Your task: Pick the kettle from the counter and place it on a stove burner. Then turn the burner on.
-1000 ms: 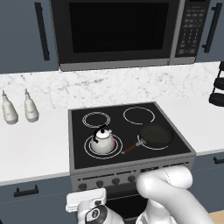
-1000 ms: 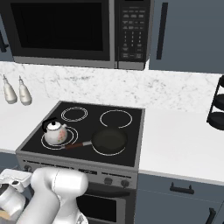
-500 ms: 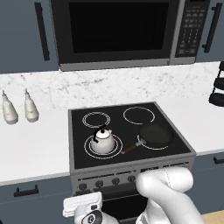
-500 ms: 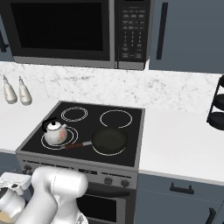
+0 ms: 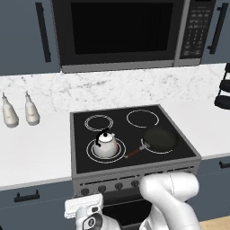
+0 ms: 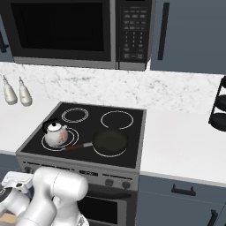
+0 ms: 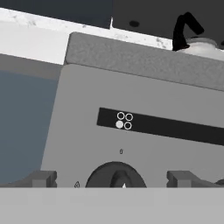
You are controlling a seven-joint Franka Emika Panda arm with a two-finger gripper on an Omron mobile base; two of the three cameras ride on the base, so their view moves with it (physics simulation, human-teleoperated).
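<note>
Kettle (image 5: pixel 106 143) sits upright on the stove burner (image 5: pixel 91 155), the front-left double ring of the black cooktop, so the carrying part of the task looks finished and what is left is the knob. Frying pan (image 5: pixel 159 139) occupies the front-right ring beside it, handle angled toward the kettle but apart from it. Gripper (image 7: pixel 115 183) is down low in front of the stove's grey control panel (image 7: pixel 144 144), aimed straight at a dark round knob (image 7: pixel 115 177) that shows between its two finger tips; that low, level pose makes sense for reaching the burner control. A small diagram (image 7: pixel 123 121) of four circles above the knob has the lower-left one filled, which I judge marks the front-left burner, the one under the kettle. Jaws stand spread, one tip either side of the knob, holding nothing. From the hand's camera the kettle's black handle and lid peek over the panel's top edge, up and to the right, well apart from the tips. White counter (image 5: pixel 31 148) flanks the stove, two pale bottles (image 5: pixel 19 110) at the left.
</note>
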